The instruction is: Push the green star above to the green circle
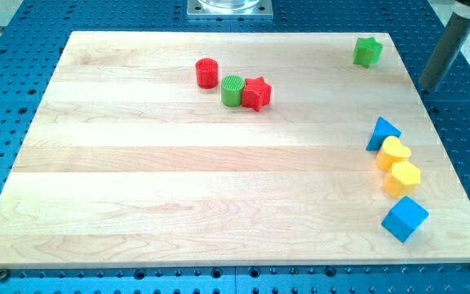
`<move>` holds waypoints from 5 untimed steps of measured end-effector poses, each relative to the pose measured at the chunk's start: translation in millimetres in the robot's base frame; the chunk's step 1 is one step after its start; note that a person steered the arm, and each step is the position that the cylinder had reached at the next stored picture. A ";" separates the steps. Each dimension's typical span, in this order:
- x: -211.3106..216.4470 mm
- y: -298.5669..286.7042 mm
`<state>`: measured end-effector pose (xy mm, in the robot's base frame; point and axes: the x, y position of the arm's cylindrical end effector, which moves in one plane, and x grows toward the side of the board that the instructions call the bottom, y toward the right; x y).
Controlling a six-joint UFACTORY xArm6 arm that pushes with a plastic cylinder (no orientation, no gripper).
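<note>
The green star (367,51) sits near the board's top right corner. The green circle (232,90) stands left of the board's middle top, touching a red star (257,94) on its right. A red circle (207,73) stands just up and left of the green circle. My tip (427,86) is at the view's right, off the board's right edge, to the right of and a little below the green star, apart from it.
At the right edge of the wooden board (178,180) lies a line of blocks: a blue triangle (382,132), a yellow heart (394,153), a yellow hexagon (404,177) and a blue cube (404,218). A blue perforated table (6,106) surrounds the board.
</note>
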<state>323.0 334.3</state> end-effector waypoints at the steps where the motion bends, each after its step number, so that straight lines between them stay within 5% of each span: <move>1: -41.4 -5.7; 3: -64.9 -189.6; 4: -24.8 -335.3; 5: -48.5 -233.0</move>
<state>274.5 101.3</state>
